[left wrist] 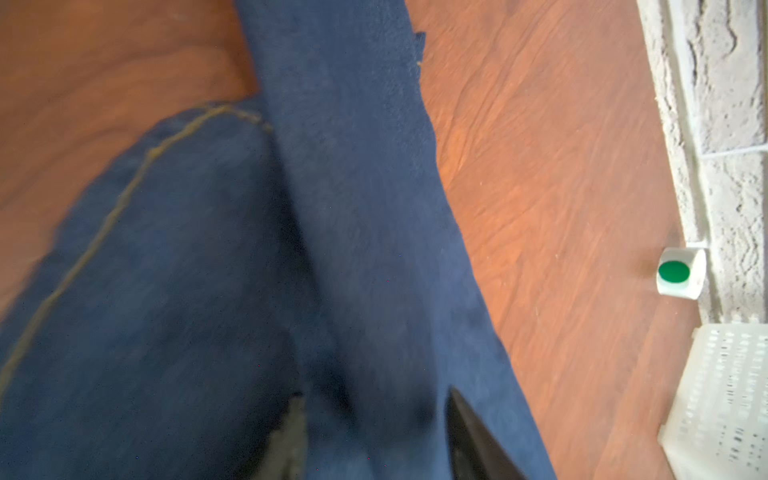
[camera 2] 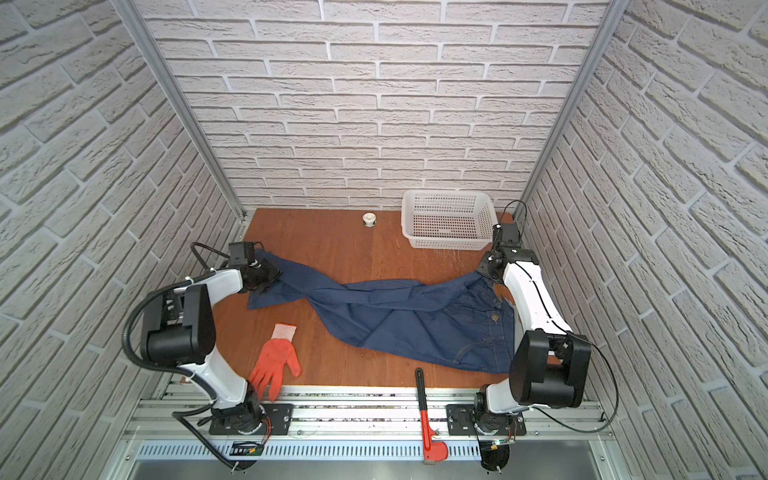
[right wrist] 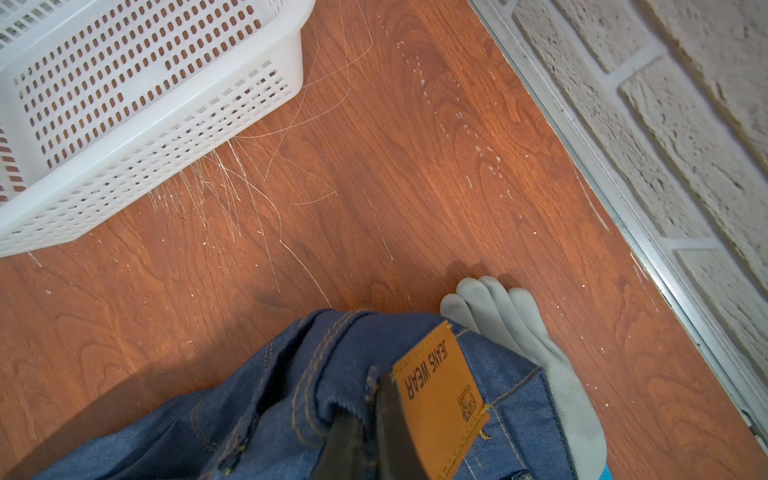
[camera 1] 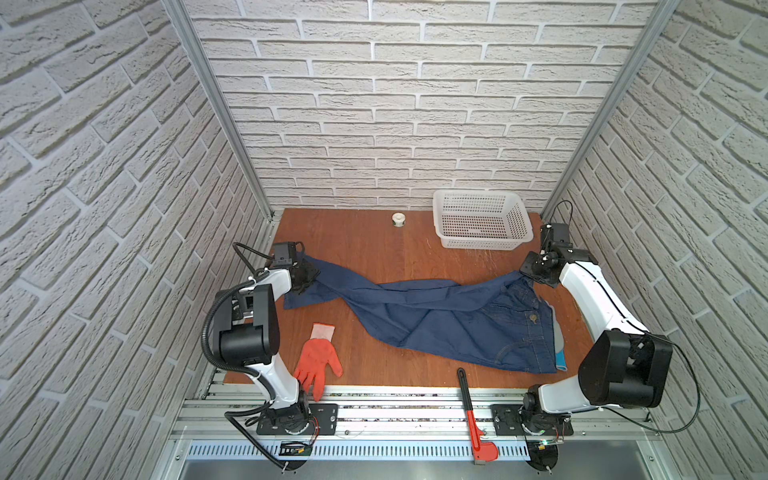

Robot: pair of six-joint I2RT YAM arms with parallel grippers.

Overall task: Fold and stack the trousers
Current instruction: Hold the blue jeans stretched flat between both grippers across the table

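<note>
Right fingers (right wrist: 349, 444) tight on trousers (right wrist: 249, 415) waistband; leg cloth between left fingers (left wrist: 469, 440)

glove (right wrist: 519, 332) half under trousers (right wrist: 270, 415), left hand (left wrist: 374, 399) blurred

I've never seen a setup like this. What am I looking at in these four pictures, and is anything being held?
Two robot arms stand at the front of a wooden table, each ending in a two-finger gripper. Two pictures look down from overhead, nearly alike; two come from cameras on the arms' wrists. Dark blue trousers lie stretched across the table. The right gripper is shut on their waistband. The left gripper straddles a leg end; that view is blurred, so its grip cannot be confirmed. Also there: an orange glove, a grey glove partly under the trousers, a white basket, a small white roll, a red wrench.
</note>
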